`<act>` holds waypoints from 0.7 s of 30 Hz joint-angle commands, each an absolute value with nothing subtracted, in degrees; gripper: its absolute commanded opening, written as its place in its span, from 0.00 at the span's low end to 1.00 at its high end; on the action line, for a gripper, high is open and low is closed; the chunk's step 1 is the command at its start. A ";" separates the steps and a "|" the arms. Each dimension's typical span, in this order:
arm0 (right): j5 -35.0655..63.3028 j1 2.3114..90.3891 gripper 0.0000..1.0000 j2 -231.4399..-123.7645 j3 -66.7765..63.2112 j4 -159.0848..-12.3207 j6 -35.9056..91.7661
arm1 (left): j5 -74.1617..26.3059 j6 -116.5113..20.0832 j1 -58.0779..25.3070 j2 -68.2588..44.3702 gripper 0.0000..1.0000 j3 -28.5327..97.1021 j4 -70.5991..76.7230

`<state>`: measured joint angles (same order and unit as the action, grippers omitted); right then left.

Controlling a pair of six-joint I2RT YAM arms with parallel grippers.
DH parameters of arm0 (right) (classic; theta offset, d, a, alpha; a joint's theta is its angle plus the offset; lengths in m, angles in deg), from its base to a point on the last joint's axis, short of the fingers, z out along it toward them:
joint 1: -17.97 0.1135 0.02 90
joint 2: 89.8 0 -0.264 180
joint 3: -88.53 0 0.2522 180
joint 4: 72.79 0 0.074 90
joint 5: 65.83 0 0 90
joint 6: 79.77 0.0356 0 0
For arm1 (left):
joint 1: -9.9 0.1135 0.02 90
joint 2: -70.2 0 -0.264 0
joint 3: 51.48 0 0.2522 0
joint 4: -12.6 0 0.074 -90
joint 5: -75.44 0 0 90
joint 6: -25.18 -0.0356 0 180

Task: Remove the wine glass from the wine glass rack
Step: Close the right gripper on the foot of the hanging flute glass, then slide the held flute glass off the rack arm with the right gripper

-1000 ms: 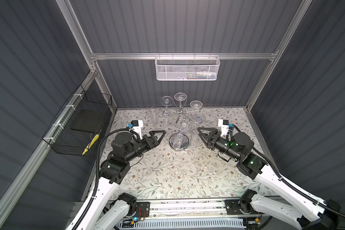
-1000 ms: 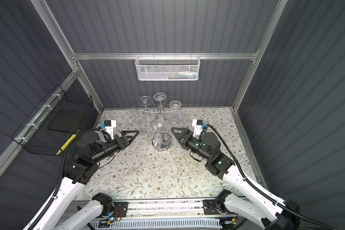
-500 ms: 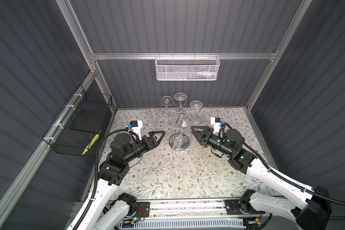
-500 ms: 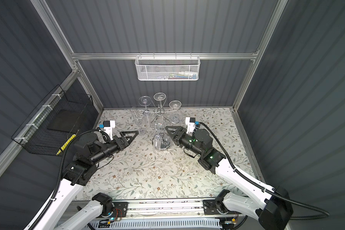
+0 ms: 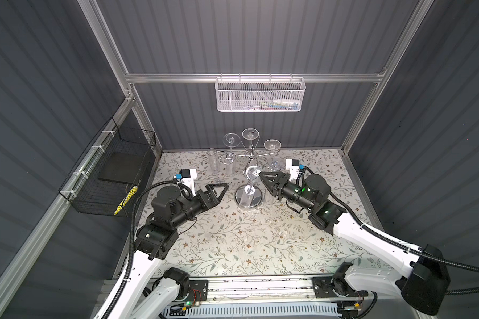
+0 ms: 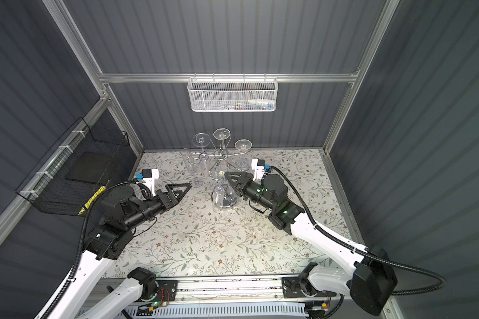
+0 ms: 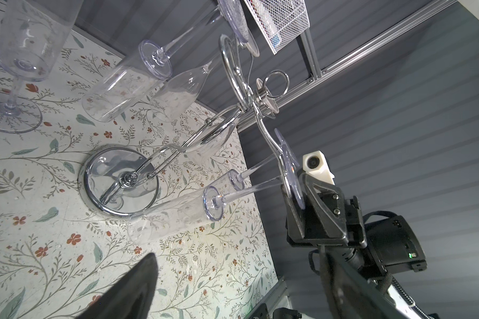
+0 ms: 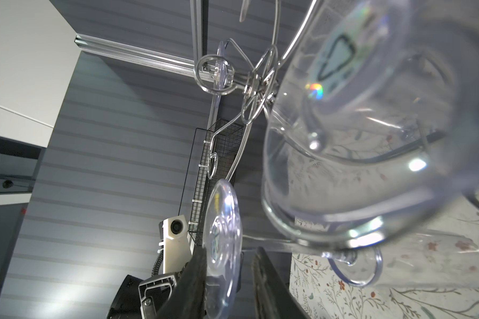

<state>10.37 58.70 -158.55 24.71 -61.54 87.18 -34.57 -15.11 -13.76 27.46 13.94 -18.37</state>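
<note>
A: Where was the wine glass?

B: On the wine glass rack, hung bowl-down from the arm on the near side. Its round foot was caught in the wire and its bowl hung just above the mirrored base. The rack stood toward the back of the floral table, roughly midway between the two arms.

A: And the right hand?

B: At the foot of that glass. In the right wrist view the clear foot sat between the two fingers — against one of them, with a slim gap showing to its fellow. So the jaws were drawn in around the foot but not clamped on it.

A: The left hand?

B: Spread wide and holding nothing. It was poised over the table to the left of the rack's base and apart from it (both dark fingertips showed in its own wrist view).

A: Anything else there?

B: Three more glasses hung at the back of the rack, feet up. One glass stood upright on the table left of the rack. A white mesh basket hung on the back wall — and a black wire basket on the left wall.
</note>
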 commanded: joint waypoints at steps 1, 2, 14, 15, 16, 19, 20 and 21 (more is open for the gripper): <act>9.80 59.05 0.27 -158.37 24.06 -58.71 87.43 | -34.16 -16.57 -13.83 27.92 0.94 14.41 -18.92; 9.76 59.09 0.26 -158.36 24.12 -58.69 87.45 | -34.20 -16.61 -13.83 27.84 0.94 14.40 -18.94; 9.60 59.03 0.11 -158.62 24.94 -57.30 88.02 | -34.28 -16.75 -13.83 27.36 0.94 14.49 -19.12; 9.50 59.04 0.08 -158.61 24.94 -57.26 88.10 | -34.33 -16.76 -13.83 27.48 0.94 14.55 -19.19; 9.41 59.02 0.06 -158.62 25.05 -57.24 88.11 | -34.24 -16.75 -13.83 27.61 0.94 14.43 -19.38; 9.08 59.09 0.00 -158.44 25.11 -56.89 87.98 | -33.85 -16.66 -13.83 28.18 0.94 14.16 -19.57; 8.97 59.07 0.00 -158.44 25.11 -56.84 87.93 | -33.85 -16.64 -13.83 28.19 0.94 14.14 -19.59; 8.88 59.07 0.00 -158.35 25.16 -56.79 87.97 | -33.89 -16.66 -13.83 28.19 0.94 14.27 -19.53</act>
<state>9.95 58.70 -158.55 24.88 -58.87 88.42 -34.20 -15.35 -13.76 27.30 13.94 -19.22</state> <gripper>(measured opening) 0.080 0.937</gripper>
